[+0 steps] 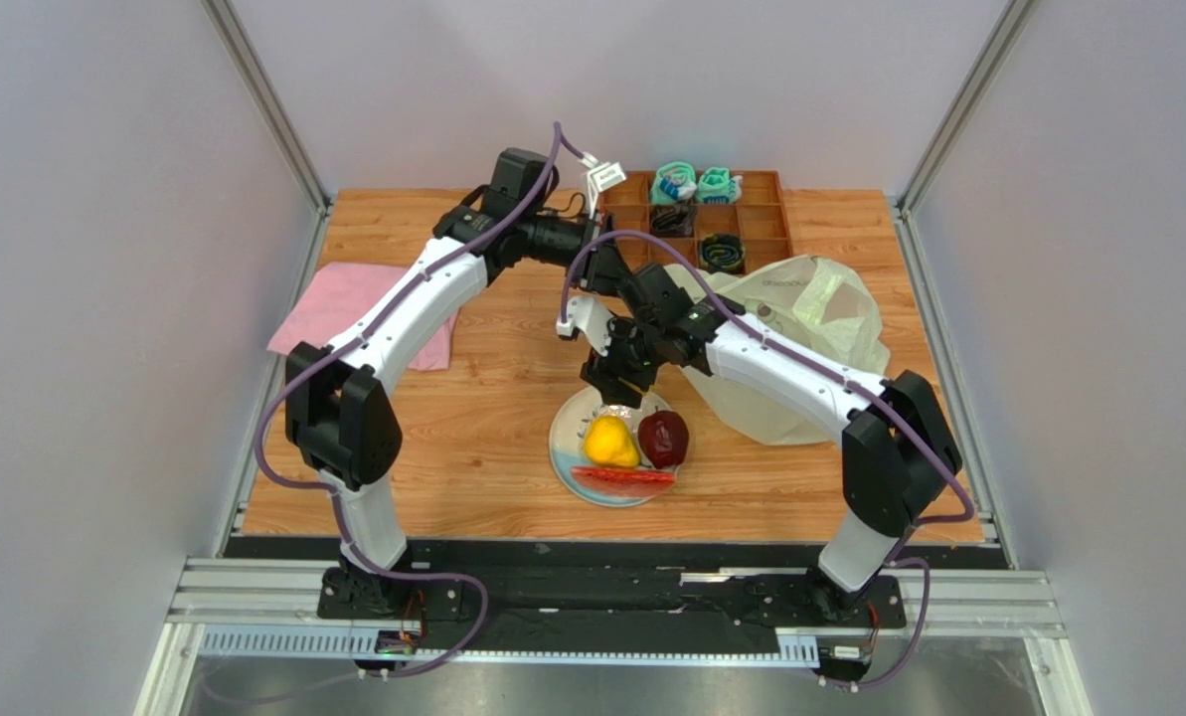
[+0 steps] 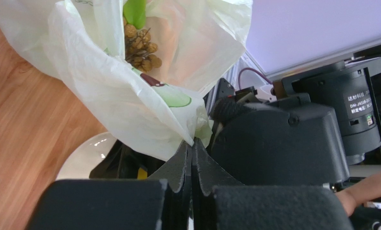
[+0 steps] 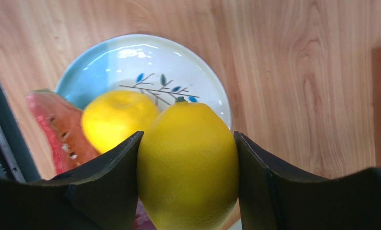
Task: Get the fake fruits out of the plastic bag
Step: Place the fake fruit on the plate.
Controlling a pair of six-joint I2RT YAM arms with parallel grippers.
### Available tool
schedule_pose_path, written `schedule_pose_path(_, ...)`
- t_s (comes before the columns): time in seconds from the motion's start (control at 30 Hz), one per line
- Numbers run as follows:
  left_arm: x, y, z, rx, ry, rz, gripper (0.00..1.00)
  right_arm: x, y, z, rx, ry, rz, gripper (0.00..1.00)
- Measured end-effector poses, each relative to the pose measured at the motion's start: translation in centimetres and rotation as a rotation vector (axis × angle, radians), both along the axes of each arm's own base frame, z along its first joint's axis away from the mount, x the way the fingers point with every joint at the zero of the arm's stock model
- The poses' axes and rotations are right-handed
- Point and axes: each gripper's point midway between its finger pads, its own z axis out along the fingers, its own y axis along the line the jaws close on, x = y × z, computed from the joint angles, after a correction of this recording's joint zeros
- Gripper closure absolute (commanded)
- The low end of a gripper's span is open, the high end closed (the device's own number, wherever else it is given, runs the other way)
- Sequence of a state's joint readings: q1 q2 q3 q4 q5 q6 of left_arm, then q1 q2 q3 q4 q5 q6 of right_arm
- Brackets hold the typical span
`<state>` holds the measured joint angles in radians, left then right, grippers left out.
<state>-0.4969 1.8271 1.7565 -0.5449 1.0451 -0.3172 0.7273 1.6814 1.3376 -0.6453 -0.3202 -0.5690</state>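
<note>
1. Light wooden desk (image 1: 479,418): a blue-rimmed ceramic plate (image 1: 561,448) at 6 o'clock carries a yellow plastic pear (image 1: 609,442).
2. My right fingers (image 3: 122,163) grasp a yellow plastic lemon (image 3: 187,167) above it.
3. My left fingers (image 2: 192,163) are clenched on the crinkly pale yellow-green plastic bag (image 2: 110,86), at the plate's 2 o'clock.

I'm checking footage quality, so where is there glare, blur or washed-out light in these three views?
Top external: evenly lit and sharp, no glare. Left wrist: the plastic bag glows backlit, nearly washed out, and the near fingers look soft. Right wrist: a glare patch sits on the plate, while the yellow fruit is sharp.
</note>
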Motion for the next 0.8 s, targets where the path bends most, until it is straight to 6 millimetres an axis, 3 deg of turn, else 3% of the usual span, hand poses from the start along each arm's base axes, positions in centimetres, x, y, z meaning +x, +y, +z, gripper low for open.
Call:
schedule_pose_path(0.2, 1.8, 0.7, -0.6, 0.020, -0.031, 0.064, 1.00, 1.9, 0.0, -0.8, 0.017, 0.029, -0.022, 0.74)
schedule_pose_path(0.37, 2.7, 1.4, -1.9, 0.059, -0.028, 0.114, 1.00, 2.1, 0.9, -2.0, 0.032, 0.074, -0.011, 0.74)
schedule_pose_path(0.5, 3.0, 1.7, -2.5, 0.082, -0.025, 0.135, 1.00, 1.9, 1.3, -2.4, 0.044, 0.099, -0.016, 0.80)
schedule_pose_path(0.67, 2.5, 1.2, -1.5, 0.019, 0.026, 0.103, 1.00, 1.1, 0.1, -2.2, 0.060, 0.087, -0.060, 0.80)
schedule_pose_path(0.8, 2.8, 0.9, 1.0, -0.138, 0.136, 0.047, 1.00, 0.2, -1.2, -1.0, 0.067, 0.069, -0.081, 0.80)
